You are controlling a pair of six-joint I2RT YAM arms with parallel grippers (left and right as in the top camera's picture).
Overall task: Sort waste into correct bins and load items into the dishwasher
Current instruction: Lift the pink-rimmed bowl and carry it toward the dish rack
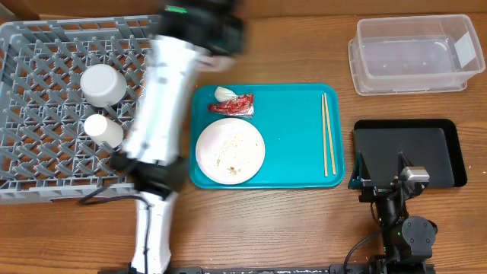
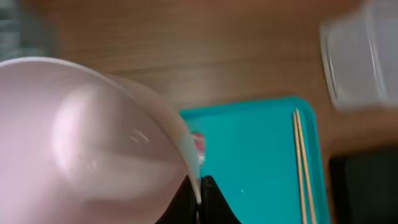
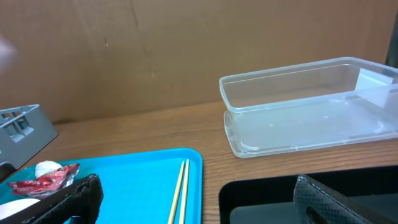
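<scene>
My left gripper (image 2: 200,186) is shut on the rim of a pale bowl (image 2: 93,137). In the overhead view that gripper (image 1: 209,21) is blurred, near the back right corner of the grey dish rack (image 1: 46,164). An upturned bowl (image 1: 103,84) and a small white cup (image 1: 103,130) sit in the rack. The white plate (image 1: 230,150) carries rice scraps (image 1: 228,154). The red wrapper (image 1: 232,105), white tissue (image 1: 222,93) and chopsticks (image 1: 327,133) lie beside the plate on the teal tray. My right gripper (image 1: 380,173) is open and empty at the black tray's (image 1: 441,141) front left corner.
The teal tray (image 1: 293,137) lies in the middle of the wooden table. The clear tub (image 1: 415,53) stands at the back right, behind the black tray. My left arm (image 1: 160,114) stretches along the rack's right edge. The right wrist view shows the tub (image 3: 311,106) and chopsticks (image 3: 180,193).
</scene>
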